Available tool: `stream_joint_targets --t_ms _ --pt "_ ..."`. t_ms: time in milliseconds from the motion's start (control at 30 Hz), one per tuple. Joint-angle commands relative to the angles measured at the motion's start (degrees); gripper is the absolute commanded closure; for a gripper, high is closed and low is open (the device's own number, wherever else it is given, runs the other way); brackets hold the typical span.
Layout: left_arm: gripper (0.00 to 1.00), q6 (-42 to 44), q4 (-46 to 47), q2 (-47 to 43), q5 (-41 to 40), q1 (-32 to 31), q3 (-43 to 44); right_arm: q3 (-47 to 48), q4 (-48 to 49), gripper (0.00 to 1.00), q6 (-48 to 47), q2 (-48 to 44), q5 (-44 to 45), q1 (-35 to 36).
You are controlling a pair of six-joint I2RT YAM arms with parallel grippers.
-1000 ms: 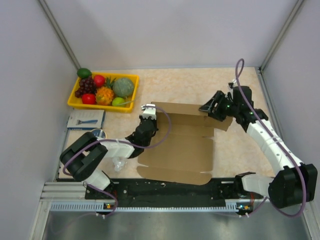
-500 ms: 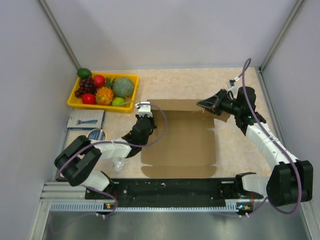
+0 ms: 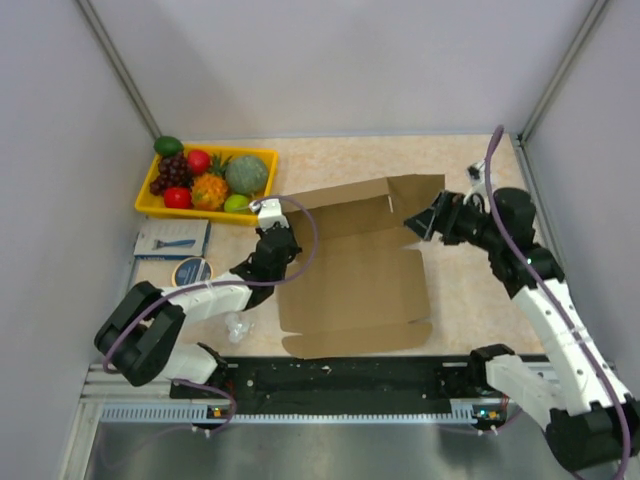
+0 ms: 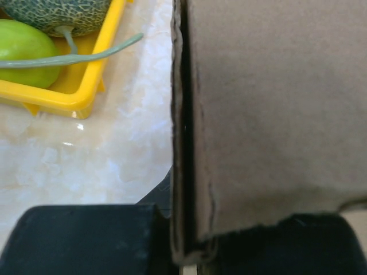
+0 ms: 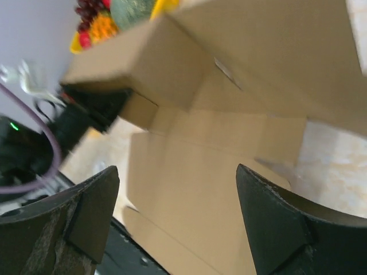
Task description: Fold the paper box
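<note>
Box (image 3: 350, 285) mid-desk (image 3: 450, 165), base lying flat, far panel raised and tilted up. Left fingers (image 4: 86, 240) clenched on that panel's left edge, near the yellow tray (image 3: 185, 212). Right fingers (image 5: 86, 217) spread wide, nothing between them, just beside the panel's right end. Whether they touch the cardboard cannot be told.

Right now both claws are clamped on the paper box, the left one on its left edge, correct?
Not quite. The right claw is open: the right wrist view shows its fingers spread wide with no cardboard between them. The left claw is clamped on the left edge of the paper box, as you said.
</note>
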Motion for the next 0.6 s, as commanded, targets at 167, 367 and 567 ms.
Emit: stream_joint_targets --t_ms 167,367,567 --pt "1.0 -3.3 -2.5 -6.7 2.8 2.5 3.3 -8.5 4.1 0.37 -11.6 -1.9 24.6 10.0" --pt "1.0 -4.7 -3.7 -8.1 3.9 3.0 3.2 -8.8 11.2 0.33 -11.4 2.7 29.1 9.8" --pt "1.0 -5.3 -3.5 -7.5 4.7 3.1 3.2 -13.0 23.0 0.4 -9.0 4.9 24.6 9.9"
